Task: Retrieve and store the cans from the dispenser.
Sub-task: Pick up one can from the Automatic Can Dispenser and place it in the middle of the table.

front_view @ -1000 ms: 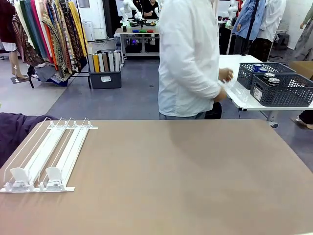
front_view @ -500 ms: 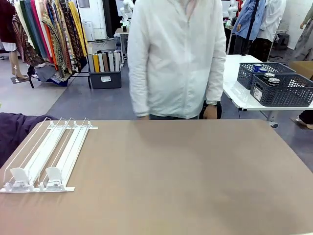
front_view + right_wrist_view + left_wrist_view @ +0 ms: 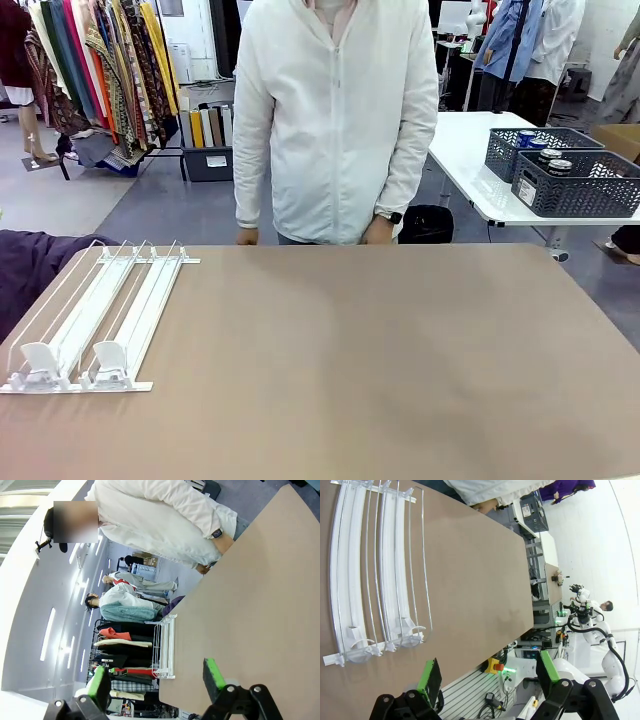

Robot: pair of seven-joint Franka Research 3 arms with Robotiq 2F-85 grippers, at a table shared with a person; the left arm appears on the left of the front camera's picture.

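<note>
The white dispenser [image 3: 95, 315] lies flat at the table's left, its two pusher tabs [image 3: 70, 362] at the near end. It also lies under my left gripper [image 3: 487, 672] as the dispenser [image 3: 375, 570], and far off as the dispenser [image 3: 165, 647] beyond my right gripper [image 3: 156, 676]. Both grippers hang above the table, jaws open, with nothing between the green pads. Cans [image 3: 558, 165] with silver tops sit in a dark basket [image 3: 580, 190] on a white side table at the right; a blue can [image 3: 527, 138] sits in the basket behind.
A person in a white jacket [image 3: 335, 120] stands at the far edge of the brown table [image 3: 400, 380], both hands [image 3: 378, 232] low at the edge. Dark purple cloth [image 3: 25, 275] lies left of the dispenser.
The person has turned away from the side table on the right and stepped left, and now faces my table with hands down at its far edge. The dispenser has not moved.
</note>
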